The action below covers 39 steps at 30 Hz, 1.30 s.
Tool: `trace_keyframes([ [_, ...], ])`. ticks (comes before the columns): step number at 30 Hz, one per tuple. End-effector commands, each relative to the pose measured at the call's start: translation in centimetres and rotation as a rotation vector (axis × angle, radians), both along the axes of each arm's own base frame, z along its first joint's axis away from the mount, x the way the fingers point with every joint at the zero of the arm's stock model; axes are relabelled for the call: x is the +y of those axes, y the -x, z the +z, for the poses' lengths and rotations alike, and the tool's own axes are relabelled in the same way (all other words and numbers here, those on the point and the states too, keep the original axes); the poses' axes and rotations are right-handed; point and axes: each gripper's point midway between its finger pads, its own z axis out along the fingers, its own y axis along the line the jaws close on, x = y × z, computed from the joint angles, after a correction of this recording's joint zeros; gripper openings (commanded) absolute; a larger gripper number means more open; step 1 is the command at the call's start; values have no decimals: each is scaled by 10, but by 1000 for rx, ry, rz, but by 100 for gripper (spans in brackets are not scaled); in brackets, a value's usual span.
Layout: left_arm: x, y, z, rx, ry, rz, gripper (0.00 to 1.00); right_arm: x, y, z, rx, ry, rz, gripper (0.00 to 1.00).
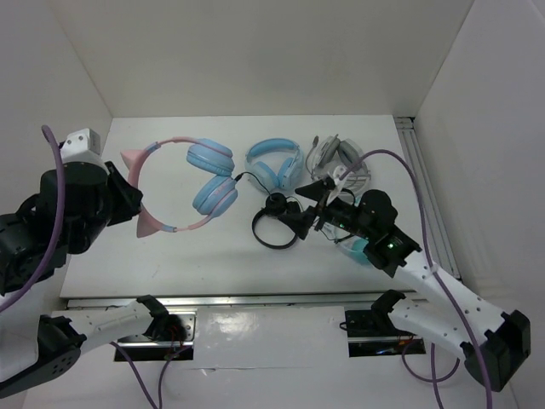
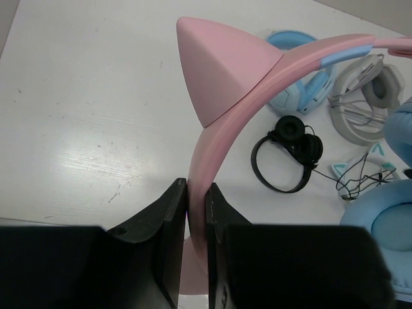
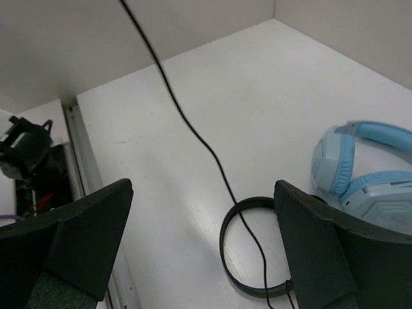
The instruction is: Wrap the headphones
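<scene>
Clamping the pink headband beside one cat ear, the left gripper (image 2: 196, 193) is closed tight on the headphones (image 1: 183, 183), which sit over the left half of the white table (image 1: 255, 128). A thin black cable (image 3: 193, 132) passes through the gap of the right gripper (image 3: 203, 187), whose fingers are spread wide and grasp nothing. A black pair (image 1: 277, 223), an all-blue pair (image 1: 274, 162) and a grey-white pair (image 1: 336, 155) lie nearby.

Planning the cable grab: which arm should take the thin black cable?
Probably right: the open right gripper straddles the thin black cable in its wrist view; the left gripper is shut on the pink cat-ear headband.
</scene>
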Motion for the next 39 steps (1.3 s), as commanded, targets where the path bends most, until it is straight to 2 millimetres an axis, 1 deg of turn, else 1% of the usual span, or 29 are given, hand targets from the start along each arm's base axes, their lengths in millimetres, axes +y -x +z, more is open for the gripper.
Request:
trace_keyframes([
  [1, -8, -2, 31, -100, 100, -23, 0, 12, -28, 20, -100, -19, -76, 97],
  [3, -11, 1, 37, -111, 124, -46, 0, 21, -30, 27, -115, -17, -71, 97],
  [4, -11, 1, 37, -111, 124, -46, 0, 26, -37, 17, -103, 5, -70, 96],
  [6, -11, 3, 43, -127, 141, -54, 0, 39, -31, 16, -104, 6, -20, 94],
  [7, -11, 3, 43, -128, 141, -54, 0, 41, -34, 15, -106, 4, -20, 89],
  [9, -12, 8, 53, -153, 171, -74, 0, 45, -41, 3, -88, 26, -66, 87],
  [10, -11, 9, 57, -161, 185, -70, 0, 45, -43, 1, -90, 22, -85, 78],
  [11, -9, 12, 64, -183, 200, -71, 0, 45, -43, 1, -98, 27, -97, 75],
  [13, -8, 14, 70, -201, 212, -72, 0, 44, -42, -9, -88, 37, -96, 67],
  [14, -3, 19, 76, -225, 224, -64, 0, 43, -41, -1, -105, 20, -97, 57],
  [15, -3, 19, 76, -225, 224, -64, 0, 43, -40, -11, -87, 26, -96, 51],
  [16, -3, 19, 76, -225, 224, -64, 0, 41, -39, -4, -102, 10, -97, 51],
  [17, -1, 21, 77, -232, 239, -60, 0, 41, -38, -10, -93, 19, -96, 51],
  [20, -1, 21, 77, -232, 239, -60, 0, 41, -38, -13, -87, 26, -96, 51],
  [21, 0, 21, 77, -234, 246, -48, 0, 41, -38, -13, -87, 26, -96, 53],
  [22, 0, 21, 77, -234, 246, -48, 0, 40, -37, -9, -93, 19, -96, 53],
  [25, 4, 24, 79, -245, 260, -36, 0, 40, -37, -9, -93, 19, -96, 52],
  [27, 4, 25, 82, -253, 265, -36, 0, 39, -37, -14, -87, 26, -96, 42],
  [29, 9, 23, 82, -260, 266, -7, 0, 39, -36, -18, -81, 32, -96, 28],
  [30, 9, 23, 82, -260, 266, -7, 0, 38, -37, -18, -72, 28, -104, 18],
  [31, 7, 21, 83, -264, 269, -7, 0, 39, -36, -23, -65, 34, -109, 17],
  [32, 8, 20, 82, -270, 268, 1, 0, 37, -37, -20, -71, 27, -120, 13],
  [33, 8, 19, 83, -281, 268, -3, 0, 34, -38, -18, -70, 27, -136, 7],
  [34, 6, 12, 75, -270, 232, 1, 0, 32, -40, -21, -54, 28, -178, 0],
  [35, 2, 3, 79, -298, 231, 6, 0, 29, -42, -15, -56, 22, -211, 0],
  [36, 3, 0, 78, -313, 211, 11, 0, 25, -43, -20, -41, 38, -252, 0],
  [37, 0, -11, 65, -289, 163, 19, 0, 30, -38, -15, -40, 35, -272, 0],
  [38, 10, -16, 62, -296, 119, 75, 0, 16, -48, -5, -42, 19, -397, 0],
  [39, 11, -24, 54, -273, 81, 107, 0, 12, -49, -6, -32, 32, -440, 0],
])
